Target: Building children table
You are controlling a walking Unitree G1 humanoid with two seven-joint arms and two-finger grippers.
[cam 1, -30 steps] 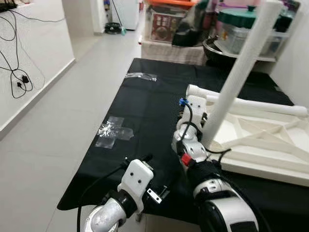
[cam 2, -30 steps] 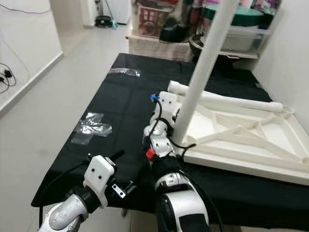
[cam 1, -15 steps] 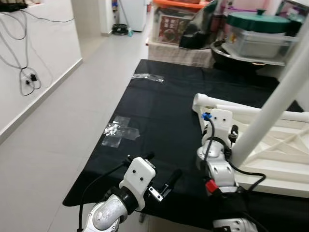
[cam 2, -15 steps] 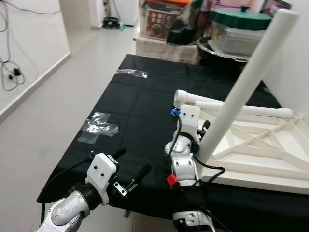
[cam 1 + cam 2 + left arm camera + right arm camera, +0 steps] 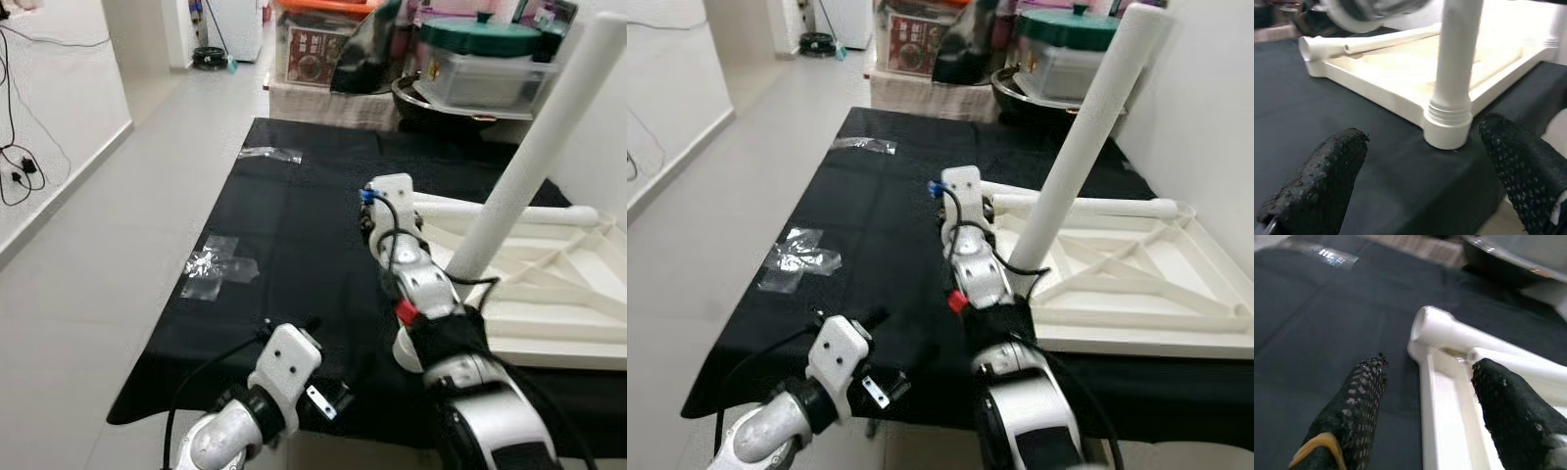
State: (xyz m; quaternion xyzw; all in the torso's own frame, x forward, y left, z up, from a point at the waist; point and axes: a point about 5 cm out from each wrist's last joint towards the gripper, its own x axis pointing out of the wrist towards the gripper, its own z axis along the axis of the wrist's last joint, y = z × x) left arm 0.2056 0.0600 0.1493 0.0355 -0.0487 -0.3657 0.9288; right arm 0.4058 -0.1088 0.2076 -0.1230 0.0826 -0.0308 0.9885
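I see a white table top [image 5: 1136, 284] lying upside down on a black cloth [image 5: 294, 225] that covers the work surface, its ribbed underside facing up. One white leg [image 5: 1083, 142] stands upright in the corner socket of the table top nearest me, leaning slightly. A second leg [image 5: 1087, 207] lies flat along the far edge of the table top, beside the far corner socket [image 5: 1426, 325].

My right gripper [image 5: 1425, 401] is stretched out over the cloth beside the table top's near-left side, its two black fingers [image 5: 1359, 396] spread wide with nothing between them, aimed at that far corner socket and the lying leg.

My left gripper [image 5: 1420, 176] sits low at the cloth's near edge, well apart from the table top. Its fingers [image 5: 1327, 166] are also spread and hold nothing, and through them I look straight at the base of the upright leg.

On the cloth, away from the table top towards the open floor, lie strips of clear tape stuck down in a cross and, farther back, another strip of clear tape [image 5: 270, 153]. Beyond the cloth's far end stand storage boxes [image 5: 480, 61].
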